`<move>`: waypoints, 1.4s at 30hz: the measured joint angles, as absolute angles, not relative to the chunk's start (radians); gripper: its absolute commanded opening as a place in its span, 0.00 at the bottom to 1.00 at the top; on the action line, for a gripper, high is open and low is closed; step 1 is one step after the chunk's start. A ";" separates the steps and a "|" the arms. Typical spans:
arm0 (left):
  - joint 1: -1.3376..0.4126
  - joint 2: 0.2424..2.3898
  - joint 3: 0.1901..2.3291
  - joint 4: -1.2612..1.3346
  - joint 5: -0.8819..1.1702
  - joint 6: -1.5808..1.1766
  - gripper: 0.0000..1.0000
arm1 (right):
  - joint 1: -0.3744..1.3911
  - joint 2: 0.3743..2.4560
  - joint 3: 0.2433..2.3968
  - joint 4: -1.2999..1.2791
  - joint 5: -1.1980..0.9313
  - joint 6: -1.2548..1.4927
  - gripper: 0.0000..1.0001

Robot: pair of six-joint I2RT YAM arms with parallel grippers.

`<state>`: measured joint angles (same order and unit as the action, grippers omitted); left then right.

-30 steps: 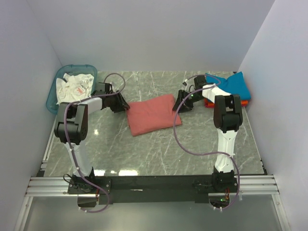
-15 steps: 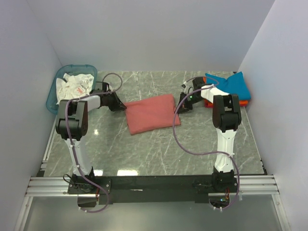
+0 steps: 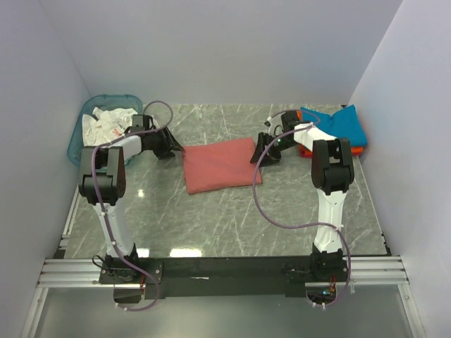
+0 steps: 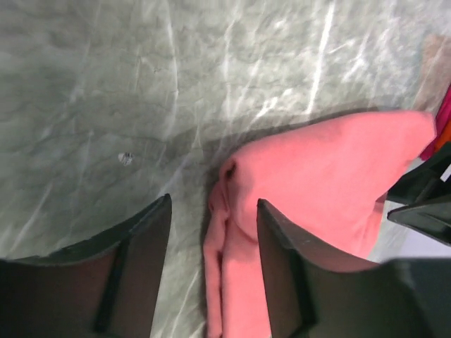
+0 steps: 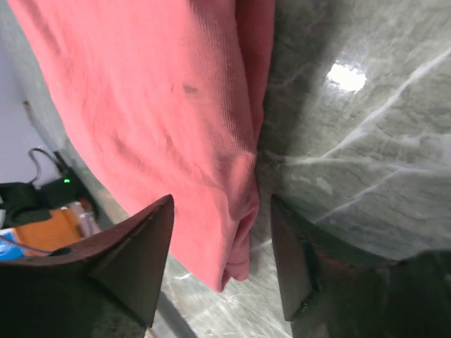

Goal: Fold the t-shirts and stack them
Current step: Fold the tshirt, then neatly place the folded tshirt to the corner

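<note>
My left claw (image 3: 169,146) stood open at the left edge of the red t-shirt (image 3: 220,165) and my right claw (image 3: 260,146) stood open at its right edge. In both wrist views the cloth lay between the fingers, unclamped. The red t-shirt lay folded into a compact slab mid-table (image 3: 232,218), so I judged its folding done or nearly so. The teal-blue t-shirt (image 3: 340,123) sat folded on the orange t-shirt (image 3: 307,151) in the far right corner, and the red one was well apart from them, not yet stacked. White cloth (image 3: 106,125) lay crumpled in the basket (image 3: 76,144), perhaps more to fold. Bare marble ran between shirt and pile, but my right arm stood in that lane and the wall sat close behind the pile
</note>
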<state>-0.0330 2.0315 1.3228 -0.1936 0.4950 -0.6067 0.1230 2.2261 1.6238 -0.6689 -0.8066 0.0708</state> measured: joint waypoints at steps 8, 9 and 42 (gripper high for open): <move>-0.027 1.648 1.238 -0.206 0.355 -0.509 0.80 | 0.127 2.211 1.624 -0.651 -0.780 0.081 0.73; -0.027 1.565 1.216 -0.199 0.332 -0.495 0.86 | 0.130 2.207 1.620 -0.641 -0.770 0.086 0.73; -0.006 0.596 0.690 -0.342 0.164 -0.378 0.99 | 0.297 2.337 1.806 -0.635 -0.651 0.177 0.00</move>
<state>-0.0059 0.5961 0.6899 -0.3420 0.1638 -0.3782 0.2966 2.3371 1.8065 -0.6350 -0.6510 0.1772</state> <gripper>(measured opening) 0.995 0.087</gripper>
